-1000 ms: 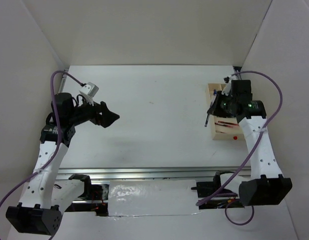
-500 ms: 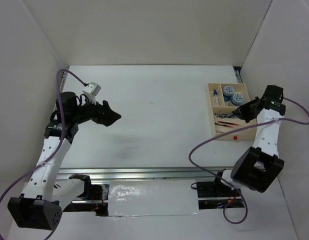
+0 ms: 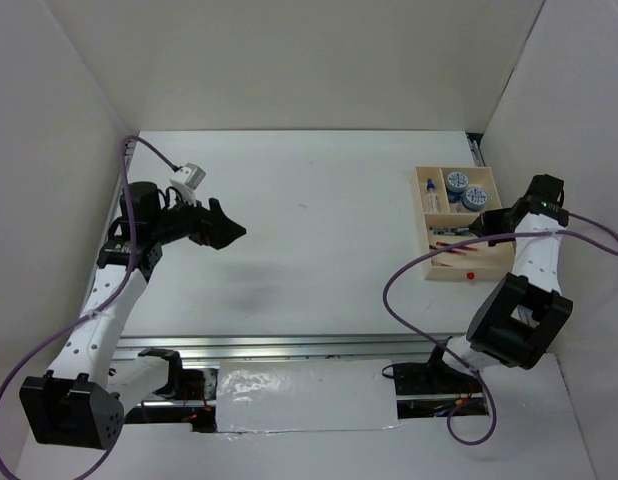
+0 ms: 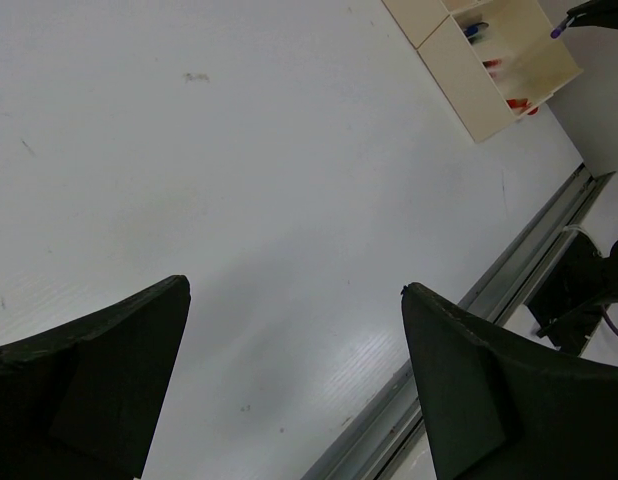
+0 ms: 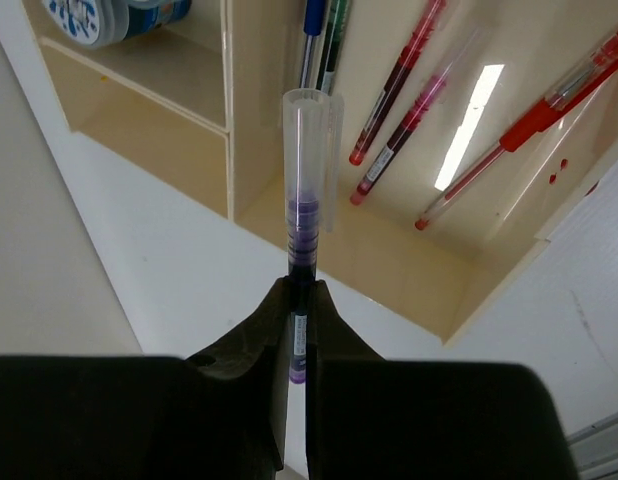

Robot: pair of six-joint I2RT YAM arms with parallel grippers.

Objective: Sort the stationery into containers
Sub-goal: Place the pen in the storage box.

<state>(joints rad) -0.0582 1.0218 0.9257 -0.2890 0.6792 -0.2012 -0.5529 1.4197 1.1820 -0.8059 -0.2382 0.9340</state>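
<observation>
My right gripper (image 5: 299,300) has swung round to the right side of the tray (image 3: 444,275). Its fingers pinch a purple pen (image 5: 307,170), seemingly above the pen compartment (so release looks near). My left gripper (image 4: 289,350) stays spread wide, well apart.

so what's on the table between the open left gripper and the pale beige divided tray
Nothing: the white table between left gripper and pale beige divided tray is bare, in both the top and left wrist views.
</observation>
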